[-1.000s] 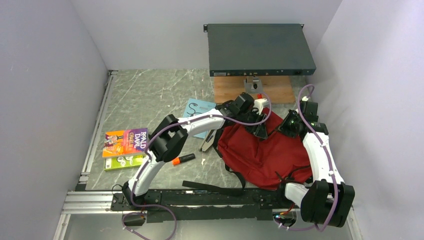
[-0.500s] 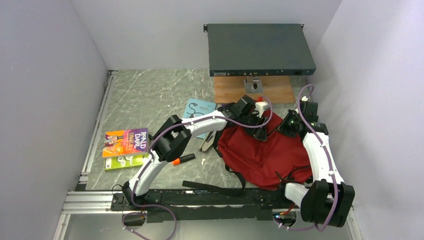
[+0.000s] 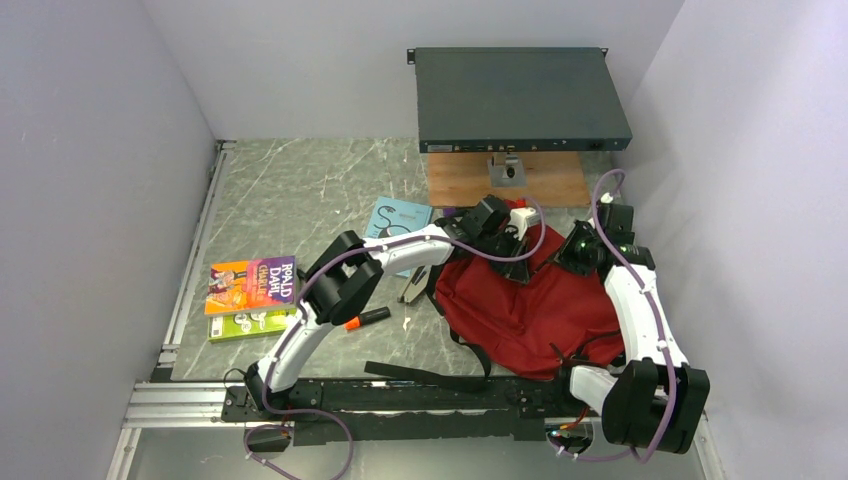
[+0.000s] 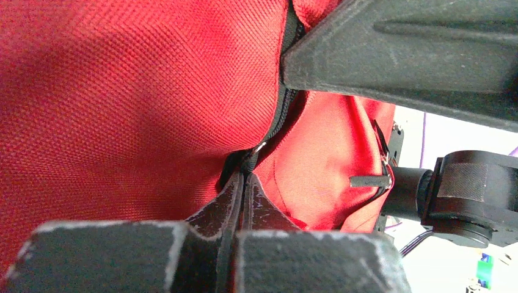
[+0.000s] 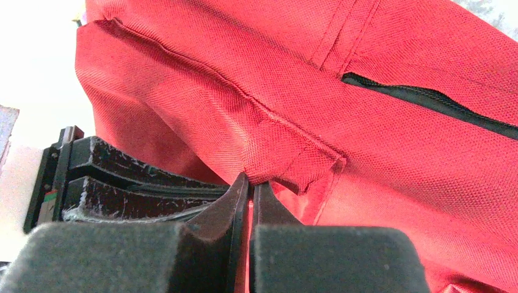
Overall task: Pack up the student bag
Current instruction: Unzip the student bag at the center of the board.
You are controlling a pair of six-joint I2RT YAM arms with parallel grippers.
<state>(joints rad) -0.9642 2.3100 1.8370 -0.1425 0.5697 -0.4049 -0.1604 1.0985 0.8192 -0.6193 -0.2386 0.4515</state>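
The student bag (image 3: 525, 305) is a dark red fabric backpack lying on the table between the two arms, with black straps (image 3: 430, 375) trailing toward the near edge. My left gripper (image 3: 516, 264) is at the bag's far top edge. In the left wrist view the left gripper (image 4: 245, 178) is shut on the black zipper trim (image 4: 278, 125) of the student bag (image 4: 122, 110). My right gripper (image 3: 574, 256) is at the bag's far right corner. In the right wrist view the right gripper (image 5: 250, 183) is shut on a fold of the red fabric (image 5: 293, 162).
A Roald Dahl book (image 3: 251, 283) lies on a green book (image 3: 245, 325) at the left. Near the left arm lie a blue booklet (image 3: 393, 219) and an orange marker (image 3: 367, 318). At the back, a dark rack unit (image 3: 520, 98) sits on a wooden board (image 3: 460, 180).
My left gripper, open a moment ago, has come down slightly onto the bag's top edge and shut on the zipper trim. The right gripper has kept its hold and not moved.
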